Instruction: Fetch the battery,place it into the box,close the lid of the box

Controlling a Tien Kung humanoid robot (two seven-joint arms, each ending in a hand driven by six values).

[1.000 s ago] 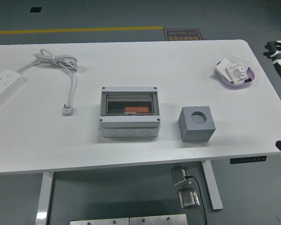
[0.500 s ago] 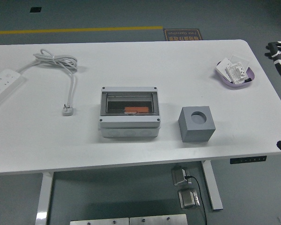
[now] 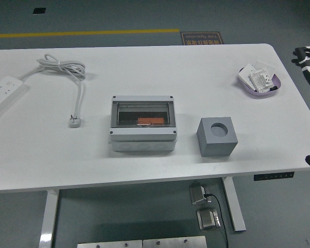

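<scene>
The grey box (image 3: 143, 124) stands in the middle of the white table (image 3: 160, 67). Its clear lid (image 3: 142, 113) lies shut over the top. An orange battery (image 3: 151, 121) shows through the lid, inside the box. My right hand (image 3: 306, 54) hangs at the picture's right edge, beyond the table's right end, far from the box. Its fingers are relaxed and hold nothing. My left arm is out of view.
A grey cube with a round hole (image 3: 217, 136) stands right of the box. A purple dish of small parts (image 3: 260, 79) sits at the far right. A white power strip (image 3: 2, 91) and its coiled cable with plug (image 3: 74, 121) lie at the left.
My right hand has stayed in place at the picture's right edge. The box, lid and battery have not moved.
</scene>
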